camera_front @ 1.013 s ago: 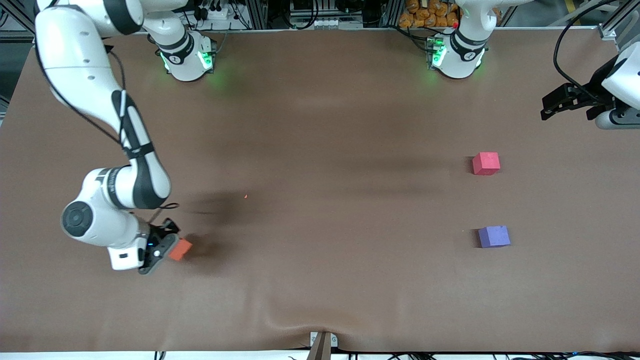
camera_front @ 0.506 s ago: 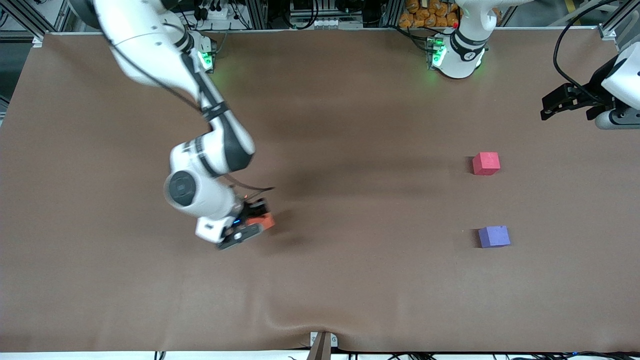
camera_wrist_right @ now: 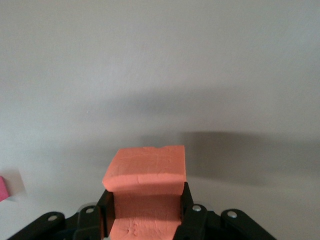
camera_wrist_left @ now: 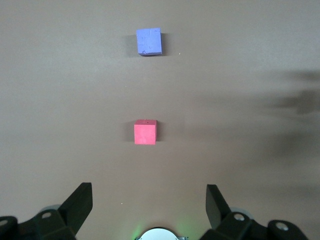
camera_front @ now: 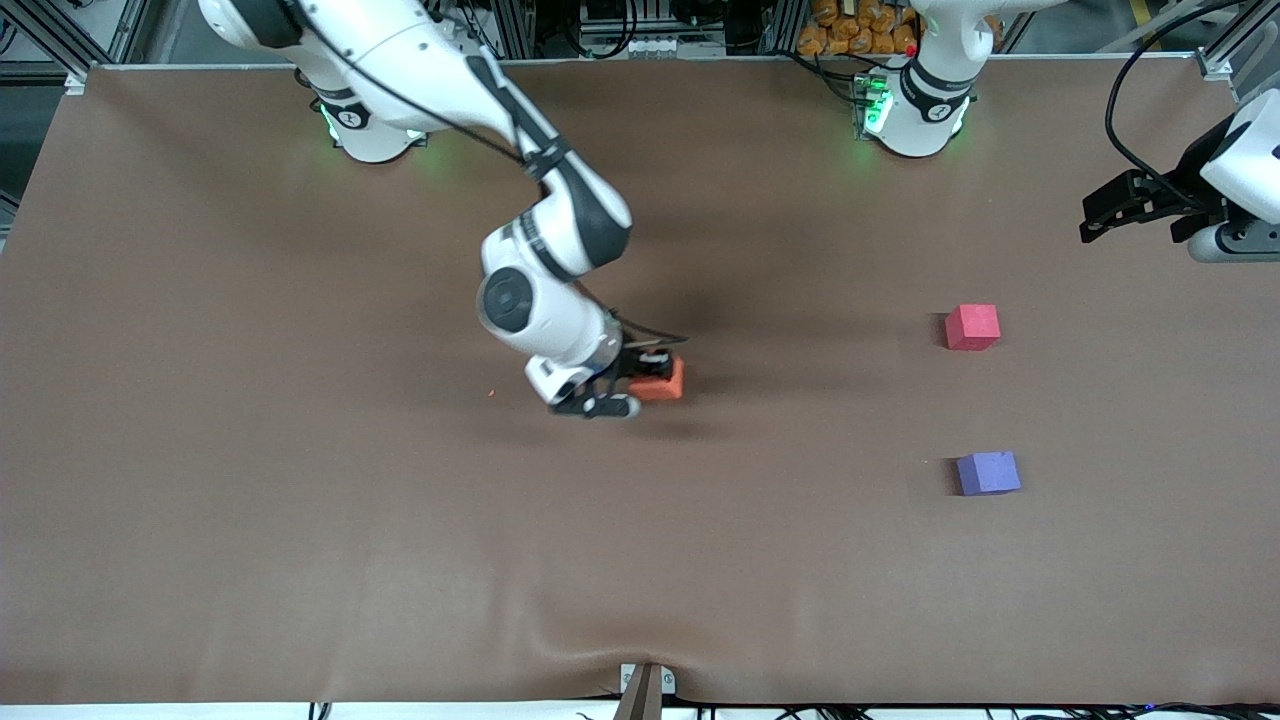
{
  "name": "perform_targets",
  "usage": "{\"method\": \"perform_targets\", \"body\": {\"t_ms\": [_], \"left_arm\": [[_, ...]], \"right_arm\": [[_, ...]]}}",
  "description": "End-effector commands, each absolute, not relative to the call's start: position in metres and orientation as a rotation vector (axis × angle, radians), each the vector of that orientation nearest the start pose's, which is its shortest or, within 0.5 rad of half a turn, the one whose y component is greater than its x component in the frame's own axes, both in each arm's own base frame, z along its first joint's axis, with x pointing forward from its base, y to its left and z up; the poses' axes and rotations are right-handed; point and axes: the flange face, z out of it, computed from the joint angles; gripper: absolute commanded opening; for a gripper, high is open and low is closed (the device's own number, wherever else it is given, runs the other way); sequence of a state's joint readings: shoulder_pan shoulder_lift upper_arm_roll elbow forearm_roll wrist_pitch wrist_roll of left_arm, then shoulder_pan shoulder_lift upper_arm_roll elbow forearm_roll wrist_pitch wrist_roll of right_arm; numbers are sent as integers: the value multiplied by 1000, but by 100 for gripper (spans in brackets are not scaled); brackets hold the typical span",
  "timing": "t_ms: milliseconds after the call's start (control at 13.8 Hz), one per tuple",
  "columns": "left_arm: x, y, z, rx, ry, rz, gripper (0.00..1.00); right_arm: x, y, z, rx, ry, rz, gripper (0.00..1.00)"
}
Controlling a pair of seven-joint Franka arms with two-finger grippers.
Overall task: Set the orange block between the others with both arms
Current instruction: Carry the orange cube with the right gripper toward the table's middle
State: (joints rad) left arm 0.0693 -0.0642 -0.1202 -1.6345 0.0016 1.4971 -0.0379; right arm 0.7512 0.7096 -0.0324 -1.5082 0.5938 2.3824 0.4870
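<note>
Gripping the orange block between its black fingers, the right tool hangs over the middle of the brown bench, the white right arm reaching down to it from its green-lit base. In the right wrist view the block sits squeezed between the two pads, its foam pinched in a little where they press, and a shadow lies on the cloth under it. From where I stand I cannot quite say how high it rides above the surface.

Toward the left arm's end of the bench the two other cubes rest well apart from one another and from the held block: the pinkish-red cube lies farther from the front camera, the bluish-purple cube nearer to it.

The left arm waits at that same end, its left tool held up over the edge of the bench with the fingers spread wide and nothing between them. Its wrist camera looks out on the red cube and the purple one.
</note>
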Motion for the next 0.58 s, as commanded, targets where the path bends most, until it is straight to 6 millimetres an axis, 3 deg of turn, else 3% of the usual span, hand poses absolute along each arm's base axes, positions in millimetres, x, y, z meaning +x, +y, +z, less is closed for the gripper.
{"method": "perform_targets", "body": {"t_ms": [0,217,506], "left_arm": [[527,-28,623,-3142,46,105,100],[527,-28,621,-3142,46,105,100],[527,-29,620,-3142,48,107,100]], "right_arm": [[525,509,258,-2676,240,173,53],[506,534,252,-2640,247,210,56],[507,543,234,-2612,269,74,59]]}}
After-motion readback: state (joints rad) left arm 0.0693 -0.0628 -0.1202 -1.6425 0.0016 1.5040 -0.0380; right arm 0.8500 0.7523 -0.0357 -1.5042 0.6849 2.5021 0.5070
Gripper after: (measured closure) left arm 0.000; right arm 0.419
